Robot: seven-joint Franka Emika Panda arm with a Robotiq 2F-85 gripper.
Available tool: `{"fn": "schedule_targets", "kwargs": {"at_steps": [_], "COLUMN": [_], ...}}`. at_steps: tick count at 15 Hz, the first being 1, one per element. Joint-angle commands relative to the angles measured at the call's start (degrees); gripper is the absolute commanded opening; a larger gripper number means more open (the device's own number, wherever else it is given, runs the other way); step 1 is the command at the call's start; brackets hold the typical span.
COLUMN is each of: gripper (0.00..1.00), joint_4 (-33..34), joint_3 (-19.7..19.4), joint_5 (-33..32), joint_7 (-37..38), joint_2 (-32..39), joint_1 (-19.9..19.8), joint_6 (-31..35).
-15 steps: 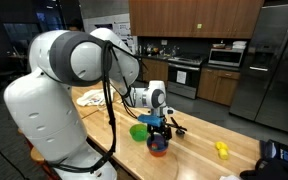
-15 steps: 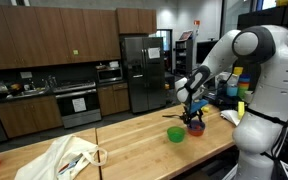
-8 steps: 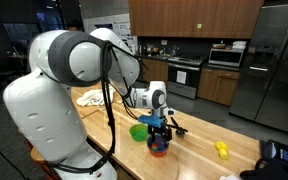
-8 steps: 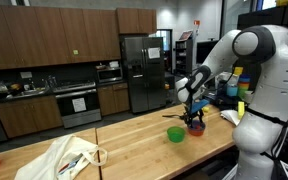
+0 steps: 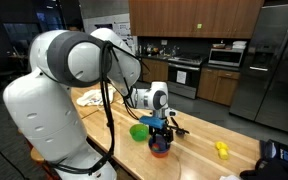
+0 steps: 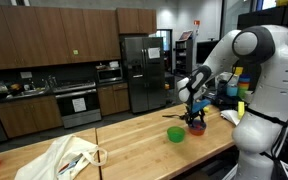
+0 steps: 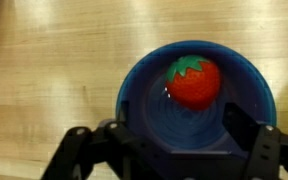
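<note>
Above the blue bowl (image 7: 144,100) on the worktop (image 7: 44,60), the claw (image 7: 169,142) hangs wide, empty; the toy strawberry (image 7: 193,82) inside looks light, rigid, slick, best pinched across its round middle.

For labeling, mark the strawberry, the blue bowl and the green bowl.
strawberry (image 7: 194,82), wrist view, middle of its red body.
blue bowl (image 7: 144,105), wrist view, bare inner wall.
green bowl (image 5: 139,131), in an exterior view, its middle.

A kitchen: dark wood cabinets (image 6: 44,38); a steel refrigerator (image 6: 134,70); a range (image 6: 79,103); a microwave (image 5: 226,57).
</note>
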Motion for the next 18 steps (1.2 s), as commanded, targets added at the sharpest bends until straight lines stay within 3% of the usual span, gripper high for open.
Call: {"fn": "schedule_targets", "kwargs": {"at_steps": [1, 11, 18], "gripper": [0.93, 0.96, 0.94], "joint_4": [1.48, 11.21, 6.29], "joint_3": [-0.92, -6.04, -4.76], "joint_5": [-0.49, -0.98, -2.99], "joint_7": [-0.67, -1.70, -0.03], "joint_2": [0.18, 8.37, 5.17], "joint_1": [-0.77, -4.49, -2.11], "joint_6": [-0.27, 0.85, 2.73]}}
